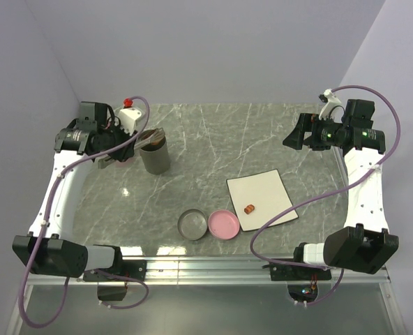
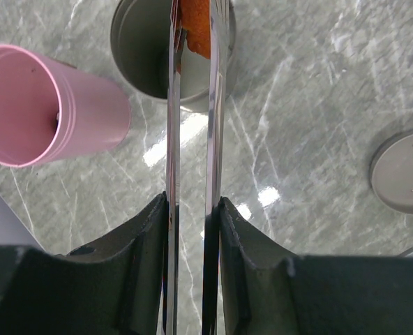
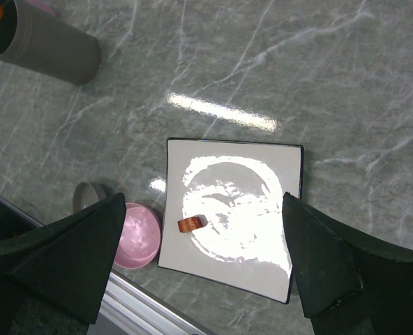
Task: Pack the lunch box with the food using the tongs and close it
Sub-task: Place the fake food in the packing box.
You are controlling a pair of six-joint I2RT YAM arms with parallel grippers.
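The tongs [image 2: 171, 105] are being gripped by the left gripper [image 2: 192, 209]; 1 orange food piece [image 2: 196, 28] is being pinched at their tips over the grey cup [image 2: 140, 63]. The right gripper [image 3: 203, 199] is being held wide open, empty, above the plate [image 3: 262, 174], where 1 brown piece [image 3: 190, 223] is lying.

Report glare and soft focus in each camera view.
Top external: small light reflections on the grey marble table, otherwise even light. Left wrist: bright glints on the slender silver tongs and tabletop; the dark left pincer looks soft up close. Right wrist: broad glare washes out the middle of the white square plate; the small reddish-brown food piece is readable.
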